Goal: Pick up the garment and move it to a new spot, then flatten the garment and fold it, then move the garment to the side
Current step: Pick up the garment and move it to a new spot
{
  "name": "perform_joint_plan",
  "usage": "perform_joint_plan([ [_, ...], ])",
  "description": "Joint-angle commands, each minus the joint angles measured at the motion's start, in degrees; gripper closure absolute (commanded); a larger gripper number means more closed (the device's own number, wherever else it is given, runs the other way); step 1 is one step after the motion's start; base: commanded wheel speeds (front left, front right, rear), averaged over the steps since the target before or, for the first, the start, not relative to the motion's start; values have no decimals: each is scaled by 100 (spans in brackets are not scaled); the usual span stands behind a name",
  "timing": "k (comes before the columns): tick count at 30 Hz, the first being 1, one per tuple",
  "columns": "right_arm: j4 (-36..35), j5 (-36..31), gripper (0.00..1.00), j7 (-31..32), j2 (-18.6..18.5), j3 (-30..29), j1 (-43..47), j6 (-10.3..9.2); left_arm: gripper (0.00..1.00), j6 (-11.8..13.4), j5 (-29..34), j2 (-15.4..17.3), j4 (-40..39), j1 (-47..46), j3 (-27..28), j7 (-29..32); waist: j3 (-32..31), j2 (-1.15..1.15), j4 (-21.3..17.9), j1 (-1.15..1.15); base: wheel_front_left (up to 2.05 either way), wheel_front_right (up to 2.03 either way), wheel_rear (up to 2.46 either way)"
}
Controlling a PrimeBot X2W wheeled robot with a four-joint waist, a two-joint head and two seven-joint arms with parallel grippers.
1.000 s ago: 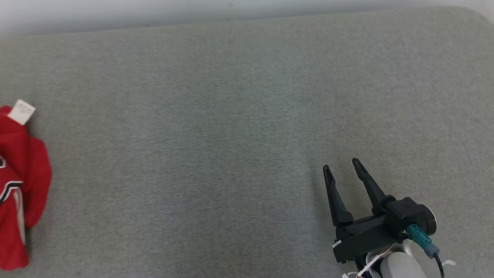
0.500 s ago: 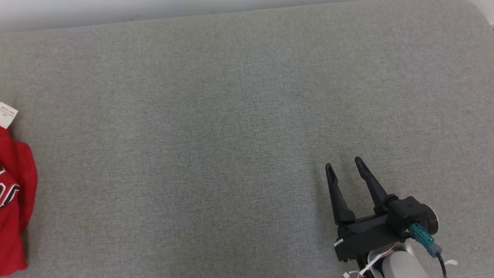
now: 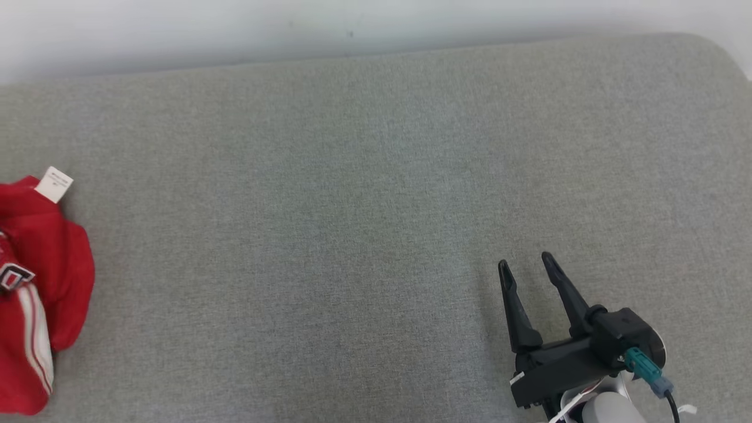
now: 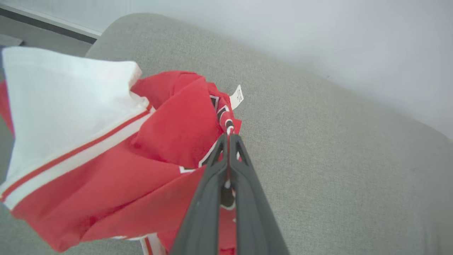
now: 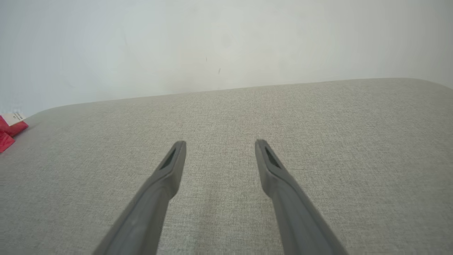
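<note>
We count one crumpled red-and-white fabric garment (image 3: 41,282): red body, white panels, thin red-white stripes, black-edged lettering and one white tag (image 3: 54,184). It lies bunched at the far left of the grey fabric surface (image 3: 352,205). There are two grippers. The left gripper (image 4: 228,136) has its fingers pressed together on a fold of it. The right gripper (image 3: 526,261) has its fingers spread, low right, well apart from the garment.

garment (image 3: 51,267) on cushion (image 3: 352,205) far left, perhaps overhanging.
</note>
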Motion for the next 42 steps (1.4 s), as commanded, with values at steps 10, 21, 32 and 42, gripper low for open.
perform_joint_plan([
  [10, 83, 161, 0, -4, -9, -42, 291, -10, 100, -58, -68, 2, -910, -1218, -501, -71, -611, -1, 28, 0, 0, 0, 0],
  [21, 105, 219, 0, -5, -8, -66, 462, -10, 100, -100, -77, -716, -1345, -2652, -1742, -152, -897, -1, -466, 0, 0, 0, 0],
  [32, 10, 252, 0, -4, -10, 9, 484, -10, 100, -243, -91, -1385, -997, -2841, -2616, -378, -789, -1, -1595, 0, 0, 0, 0],
  [42, -94, 168, 0, -4, -7, -61, 582, -10, 100, -345, 44, -1838, -157, -1665, -3101, -1262, -552, -1, -2172, 0, 0, 0, 0],
])
